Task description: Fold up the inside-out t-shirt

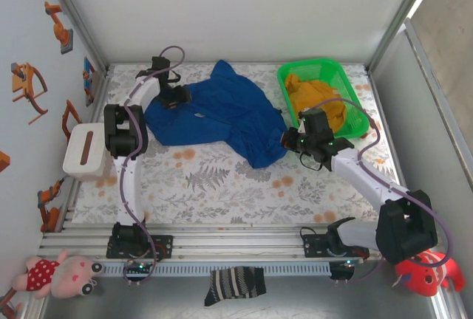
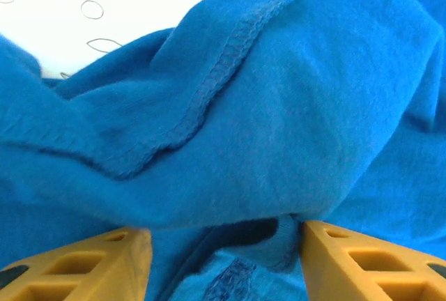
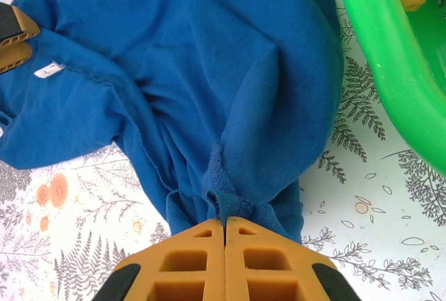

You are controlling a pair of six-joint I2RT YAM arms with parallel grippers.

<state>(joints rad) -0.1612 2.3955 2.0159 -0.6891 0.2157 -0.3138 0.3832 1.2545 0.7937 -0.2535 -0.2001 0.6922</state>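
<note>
The t-shirt (image 1: 222, 112) lies in a rumpled heap on the bench (image 1: 222, 186), in the upper middle of the overhead frame, just left of the green basket (image 1: 307, 63) that holds a yellow garment (image 1: 318, 94). No fold is made yet. Raised seams show on the outside, so I judge it is inside-out, and both flattening and folding are left to do.

Its long axis runs from the upper left down to the lower right, with one lobe pointing to the top of the frame. A white tag (image 3: 49, 71) near the left end suggests the neck is there.

The left fingers (image 1: 175, 96) stand apart, straddling a ridge of cloth. The right fingers (image 3: 228, 231) are pressed together on the bunched lower-right edge.
</note>
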